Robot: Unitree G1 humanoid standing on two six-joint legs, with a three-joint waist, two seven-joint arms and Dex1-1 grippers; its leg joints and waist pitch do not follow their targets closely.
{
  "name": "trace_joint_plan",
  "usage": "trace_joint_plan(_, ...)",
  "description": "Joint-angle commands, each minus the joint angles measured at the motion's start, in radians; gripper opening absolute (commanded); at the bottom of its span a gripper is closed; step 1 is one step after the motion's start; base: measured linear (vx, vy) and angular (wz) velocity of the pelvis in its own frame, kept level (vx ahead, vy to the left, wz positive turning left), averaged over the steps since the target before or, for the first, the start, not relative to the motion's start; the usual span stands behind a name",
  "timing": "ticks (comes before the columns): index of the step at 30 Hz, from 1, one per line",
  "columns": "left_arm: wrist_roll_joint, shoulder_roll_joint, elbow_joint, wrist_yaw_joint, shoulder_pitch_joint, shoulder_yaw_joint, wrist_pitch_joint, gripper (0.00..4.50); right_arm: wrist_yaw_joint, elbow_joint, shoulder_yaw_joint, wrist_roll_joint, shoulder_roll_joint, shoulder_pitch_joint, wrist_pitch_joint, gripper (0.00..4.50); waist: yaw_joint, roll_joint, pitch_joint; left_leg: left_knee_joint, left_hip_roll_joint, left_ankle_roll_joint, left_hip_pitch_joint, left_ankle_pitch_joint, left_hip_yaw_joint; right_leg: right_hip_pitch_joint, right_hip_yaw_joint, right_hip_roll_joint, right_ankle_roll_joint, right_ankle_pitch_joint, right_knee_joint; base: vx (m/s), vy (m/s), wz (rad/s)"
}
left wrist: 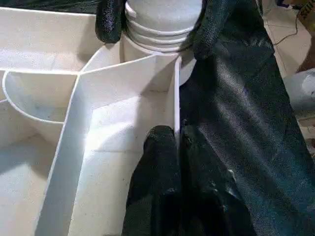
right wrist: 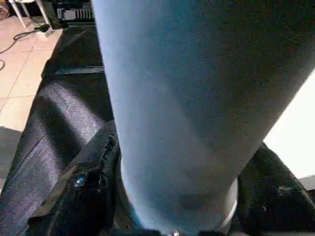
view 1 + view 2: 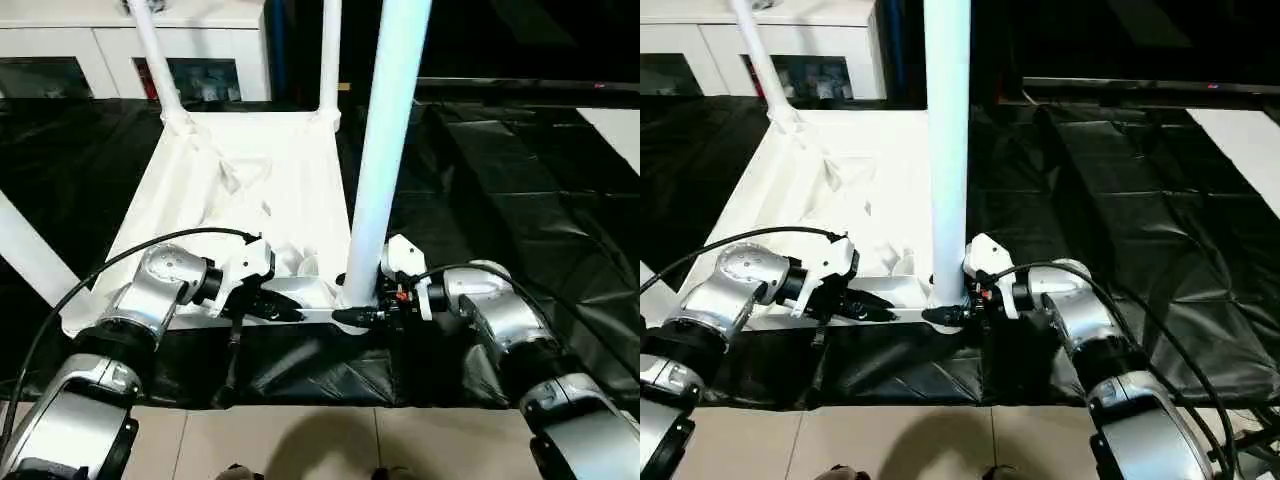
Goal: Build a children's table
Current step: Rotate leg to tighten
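Observation:
The white tabletop (image 3: 270,160) lies upside down on a black sheet, ribbed underside up. A tall white leg (image 3: 385,150) stands upright in its near right corner socket. My right gripper (image 3: 356,316) is at the foot of that leg, its black fingers (image 1: 110,22) pressed against both sides of the ribbed collar. My left gripper (image 3: 296,312) is shut on the thin near rim wall (image 1: 175,105) of the tabletop, just left of that socket. Two more legs (image 3: 155,50) (image 3: 330,55) rise from the far corners. Another leg (image 3: 30,255) slants at the left edge.
A white cabinet (image 3: 110,55) with glass doors stands behind the tabletop. The black sheet (image 3: 500,200) spreads wide to the right. Tiled floor (image 3: 300,440) shows below the near edge. Black cables (image 3: 60,300) loop over both forearms.

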Motion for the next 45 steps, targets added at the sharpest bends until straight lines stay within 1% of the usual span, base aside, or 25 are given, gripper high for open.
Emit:
trace_joint_plan(1,0.023,0.005,0.017,-0.029,-0.01,-0.021,-0.013,0.0,-0.004,0.013,0.011,-0.021,0.005,-0.032,-0.011,2.69,0.001,-0.013,-0.078,-0.07,-0.001,0.048,0.013,-0.275,0.016,0.059,0.025,-0.016,-0.233,-0.258,-0.057,0.0,0.0,0.0)
trace_joint_plan(6,0.034,-0.002,0.034,0.029,-0.021,-0.015,-0.012,0.0,-0.045,0.027,-0.006,-0.012,0.029,-0.033,0.003,2.68,0.002,-0.014,-0.077,-0.072,-0.001,0.037,0.014,-0.297,0.015,0.058,0.026,-0.017,-0.215,-0.308,-0.06,0.0,0.0,0.0)
trace_joint_plan(10,0.059,-0.069,0.039,0.217,-0.04,0.001,0.046,0.0,-0.25,0.03,-0.04,-0.032,0.077,0.001,0.018,2.67,-0.004,-0.015,-0.071,-0.076,-0.002,0.009,0.022,-0.335,0.012,0.048,0.028,-0.018,-0.189,-0.383,-0.071,0.0,0.0,0.0)
trace_joint_plan(11,0.061,-0.08,0.042,0.241,-0.044,0.005,0.053,0.0,-0.287,0.038,-0.047,-0.037,0.085,0.002,0.018,2.67,-0.007,-0.019,-0.071,-0.076,-0.005,0.001,0.021,-0.351,0.01,0.05,0.025,-0.018,-0.174,-0.427,-0.074,0.0,0.0,0.0)
trace_joint_plan(12,0.056,-0.111,0.033,0.273,-0.045,0.009,0.076,0.0,-0.365,0.044,-0.065,-0.035,0.11,0.011,0.034,2.67,-0.008,-0.013,-0.071,-0.077,-0.006,-0.004,0.021,-0.354,0.008,0.051,0.024,-0.019,-0.168,-0.439,-0.075,0.0,0.0,0.0)
trace_joint_plan(14,0.054,-0.165,0.018,0.332,-0.047,0.011,0.113,0.0,-0.486,0.061,-0.095,-0.028,0.159,0.025,0.063,2.67,-0.016,-0.017,-0.07,-0.078,-0.007,-0.007,0.02,-0.363,0.008,0.049,0.025,-0.017,-0.153,-0.454,-0.081,0.0,0.0,0.0)
trace_joint_plan(15,0.06,-0.229,0.006,0.395,-0.048,0.005,0.151,0.0,-0.626,0.094,-0.125,-0.021,0.222,0.025,0.082,2.67,-0.022,-0.011,-0.068,-0.08,-0.009,-0.014,0.017,-0.377,0.004,0.05,0.022,-0.017,-0.144,-0.473,-0.083,0.0,0.0,0.0)
trace_joint_plan(16,0.06,-0.23,0.006,0.397,-0.049,0.005,0.152,0.0,-0.631,0.095,-0.126,-0.021,0.224,0.025,0.083,2.67,-0.025,-0.013,-0.066,-0.081,-0.009,-0.015,0.019,-0.396,0.004,0.048,0.019,-0.016,-0.137,-0.497,-0.087,0.0,0.0,0.0)
trace_joint_plan(17,0.063,-0.261,0.002,0.427,-0.048,0.002,0.167,0.0,-0.715,0.119,-0.132,-0.031,0.255,0.016,0.084,2.67,-0.027,-0.012,-0.063,-0.079,-0.012,-0.019,0.031,-0.441,0.001,0.042,0.012,-0.017,-0.115,-0.567,-0.099,0.0,0.0,0.0)
trace_joint_plan(18,0.069,-0.297,0.005,0.455,-0.049,-0.009,0.178,0.0,-0.789,0.148,-0.128,-0.043,0.304,-0.002,0.068,2.67,-0.03,-0.012,-0.063,-0.078,-0.014,-0.019,0.034,-0.455,0.001,0.039,0.012,-0.017,-0.107,-0.588,-0.104,0.0,0.0,0.0)
trace_joint_plan(20,0.078,-0.311,0.01,0.467,-0.051,-0.02,0.177,0.0,-0.82,0.163,-0.122,-0.051,0.34,-0.019,0.05,2.67,-0.04,-0.004,-0.067,-0.08,-0.018,-0.018,0.033,-0.479,-0.007,0.041,0.006,-0.016,-0.088,-0.613,-0.11,0.0,0.0,0.0)
trace_joint_plan(21,0.083,-0.314,0.013,0.47,-0.052,-0.025,0.174,0.0,-0.838,0.169,-0.118,-0.057,0.353,-0.027,0.042,2.67,-0.047,-0.006,-0.067,-0.08,-0.018,-0.012,0.034,-0.499,-0.008,0.037,0.005,-0.015,-0.085,-0.615,-0.115,0.0,0.0,0.0)
trace_joint_plan(22,0.094,-0.316,0.019,0.477,-0.054,-0.03,0.172,0.0,-0.862,0.173,-0.113,-0.07,0.369,-0.041,0.022,2.67,-0.049,0.001,-0.067,-0.081,-0.018,-0.011,0.035,-0.507,-0.01,0.038,0.003,-0.015,-0.085,-0.612,-0.115,0.0,0.0,0.0)
trace_joint_plan(23,0.095,-0.313,0.02,0.476,-0.055,-0.03,0.17,0.0,-0.856,0.17,-0.115,-0.068,0.369,-0.044,0.014,3.23,-0.053,-0.001,-0.069,-0.084,-0.017,-0.008,0.032,-0.515,-0.012,0.041,0.002,-0.014,-0.088,-0.594,-0.116,0.0,0.0,0.0)
trace_joint_plan(25,0.094,-0.293,0.02,0.464,-0.057,-0.023,0.165,0.0,-0.825,0.144,-0.129,-0.058,0.353,-0.049,-0.01,3.37,-0.058,0.001,-0.071,-0.088,-0.015,-0.002,0.029,-0.523,-0.013,0.046,0.0,-0.013,-0.099,-0.559,-0.114,0.0,0.0,0.0)
trace_joint_plan(26,0.093,-0.286,0.02,0.46,-0.058,-0.021,0.164,0.0,-0.818,0.137,-0.132,-0.058,0.345,-0.049,-0.015,3.43,-0.058,0.001,-0.071,-0.088,-0.014,0.0,0.032,-0.532,-0.012,0.042,0.002,-0.012,-0.11,-0.536,-0.114,0.0,0.0,0.0)
trace_joint_plan(29,0.098,-0.259,0.017,0.436,-0.057,-0.014,0.146,0.0,-0.75,0.106,-0.133,-0.062,0.3,-0.042,-0.027,3.81,-0.061,0.0,-0.074,-0.088,-0.015,0.013,0.027,-0.514,-0.01,0.047,0.011,-0.013,-0.14,-0.474,-0.104,0.0,0.0,0.0)
trace_joint_plan(31,0.091,-0.232,0.011,0.389,-0.05,-0.01,0.113,0.0,-0.633,0.074,-0.136,-0.03,0.256,-0.03,-0.011,3.81,-0.062,-0.004,-0.077,-0.087,-0.014,0.032,0.022,-0.498,-0.007,0.052,0.014,-0.012,-0.16,-0.424,-0.1,0.0,0.0,0.0)
trace_joint_plan(33,0.075,-0.196,0.005,0.32,-0.039,-0.006,0.062,0.0,-0.457,0.021,-0.097,-0.014,0.18,-0.003,-0.01,3.81,-0.052,-0.006,-0.084,-0.083,-0.011,0.063,0.015,-0.42,-0.002,0.062,0.02,-0.012,-0.199,-0.303,-0.086,0.0,0.0,0.0)
trace_joint_plan(35,0.065,-0.177,0.002,0.278,-0.034,-0.003,0.045,0.0,-0.35,-0.008,-0.073,0.0,0.137,0.013,-0.013,3.81,-0.049,-0.009,-0.084,-0.08,-0.009,0.086,0.016,-0.375,0.004,0.062,0.022,-0.013,-0.23,-0.242,-0.08,0.0,0.0,0.0)
trace_joint_plan(36,0.067,-0.163,0.006,0.267,-0.034,-0.003,0.032,0.0,-0.273,-0.028,-0.061,0.016,0.108,0.022,-0.009,3.81,-0.04,-0.008,-0.085,-0.076,-0.007,0.096,0.019,-0.347,0.008,0.062,0.023,-0.014,-0.242,-0.222,-0.077,0.0,0.0,0.0)
trace_joint_plan(37,0.067,-0.163,0.006,0.267,-0.034,-0.003,0.032,0.0,-0.273,-0.028,-0.061,0.016,0.108,0.022,-0.009,3.81,-0.04,-0.008,-0.085,-0.076,-0.007,0.096,0.019,-0.347,0.008,0.062,0.023,-0.014,-0.242,-0.222,-0.077,0.0,0.0,0.0)
trace_joint_plan(38,0.059,-0.138,0.012,0.207,-0.032,-0.003,0.016,0.0,-0.182,-0.037,-0.04,0.018,0.061,0.028,-0.015,3.81,-0.028,-0.006,-0.086,-0.075,-0.003,0.102,0.021,-0.311,0.013,0.061,0.023,-0.014,-0.255,-0.196,-0.073,0.0,0.0,0.0)
trace_joint_plan(41,0.052,-0.104,0.019,0.13,-0.032,-0.007,-0.003,0.0,-0.097,-0.029,-0.027,0.011,0.02,0.022,-0.027,3.65,-0.014,-0.006,-0.089,-0.073,-0.001,0.104,0.015,-0.253,0.013,0.07,0.021,-0.013,-0.266,-0.146,-0.061,0.0,0.0,0.0)
trace_joint_plan(45,0.033,-0.079,0.016,0.044,-0.03,-0.007,-0.002,0.0,-0.004,-0.023,-0.001,-0.006,-0.012,0.017,-0.015,3.43,-0.005,-0.004,-0.085,-0.077,0.0,0.082,0.02,-0.276,0.015,0.066,0.021,-0.012,-0.267,-0.182,-0.063,0.0,0.0,0.0)
